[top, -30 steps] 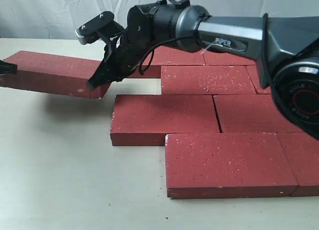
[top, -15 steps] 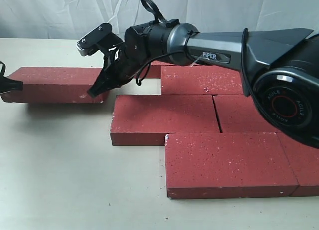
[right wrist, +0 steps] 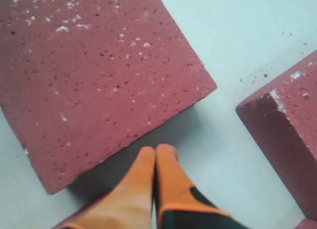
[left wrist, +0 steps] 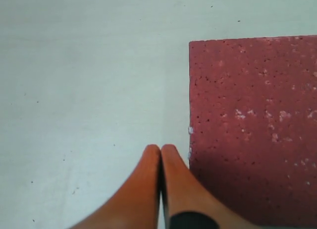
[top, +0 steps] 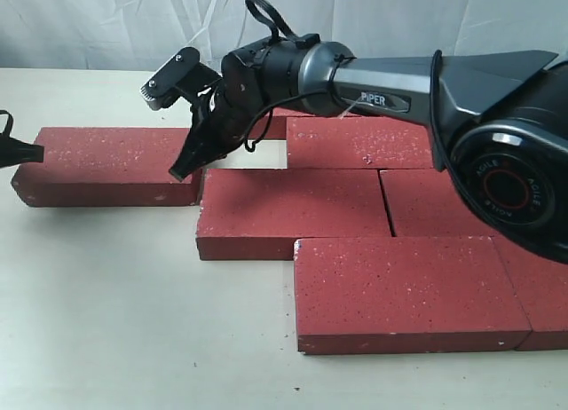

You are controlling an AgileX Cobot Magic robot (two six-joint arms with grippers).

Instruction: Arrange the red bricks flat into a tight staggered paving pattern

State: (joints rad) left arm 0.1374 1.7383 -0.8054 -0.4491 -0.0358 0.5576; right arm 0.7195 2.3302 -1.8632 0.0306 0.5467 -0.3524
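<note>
Several red bricks [top: 293, 210] lie flat in staggered rows at the centre and right of the exterior view. One loose red brick [top: 106, 161] lies flat to their left, a narrow gap from the middle row. My right gripper [top: 181, 171] is shut on nothing, its tip down at that brick's right end, by the gap. The right wrist view has the shut gripper [right wrist: 156, 150] beside the loose brick's corner [right wrist: 99, 75], with a neighbouring brick [right wrist: 287, 135] across bare table. My left gripper [top: 34, 153] is shut and empty at the brick's left end. The left wrist view shows this gripper [left wrist: 161, 148] beside the brick [left wrist: 252, 120].
The pale table [top: 106, 321] stretches in front and to the left of the bricks. A white curtain [top: 89, 19] hangs behind. The right arm [top: 390, 77] reaches across above the back row of bricks.
The loose brick was tilted with one end raised; now it lies flat and has shifted right toward the rows. The right gripper has moved lower with it.
</note>
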